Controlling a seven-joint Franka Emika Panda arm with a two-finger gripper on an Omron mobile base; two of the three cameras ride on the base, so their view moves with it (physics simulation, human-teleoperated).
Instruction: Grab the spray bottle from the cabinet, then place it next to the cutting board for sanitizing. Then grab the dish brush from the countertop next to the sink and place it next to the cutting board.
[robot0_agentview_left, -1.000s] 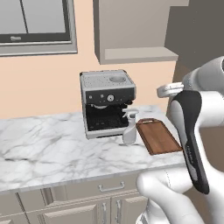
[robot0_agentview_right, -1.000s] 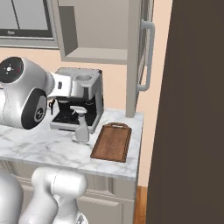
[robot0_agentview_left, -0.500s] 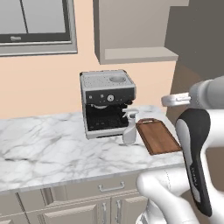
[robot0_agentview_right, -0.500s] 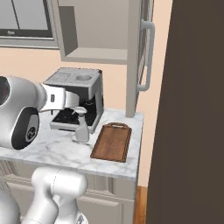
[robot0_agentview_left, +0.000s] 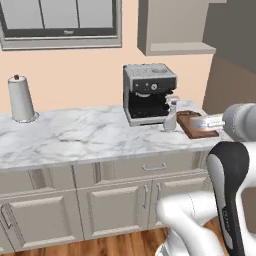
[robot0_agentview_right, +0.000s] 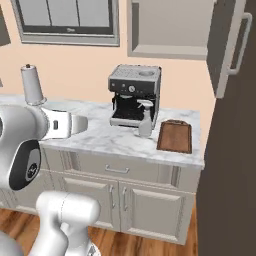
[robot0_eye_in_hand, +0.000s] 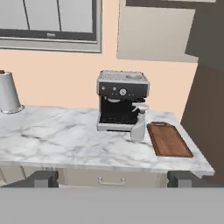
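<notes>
Spray bottle set beside the cutting board
Spray bottle (robot0_eye_in_hand: 138, 127) upright on the table (robot0_eye_in_hand: 65, 140) — cutting board (robot0_eye_in_hand: 168, 139) at its 3 o'clock; tool (robot0_eye_in_hand: 113, 178) spread, empty.

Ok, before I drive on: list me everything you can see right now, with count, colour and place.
spray bottle: one, pale grey-white, standing on the countertop between the coffee machine and the cutting board.
cutting board: one, reddish-brown, flat at the right end of the countertop.
countertop: one, white marble with grey veins, over beige drawers.
cabinet: one, beige-grey, on the wall above the coffee machine, door open.
coffee machine: one, silver and black, against the wall.
paper towel roll: one, white, far left of the countertop.
window: one, dark-framed, upper left wall.
gripper: one, dark fingertips spread wide, open, pulled back from the counter and holding nothing.
</notes>
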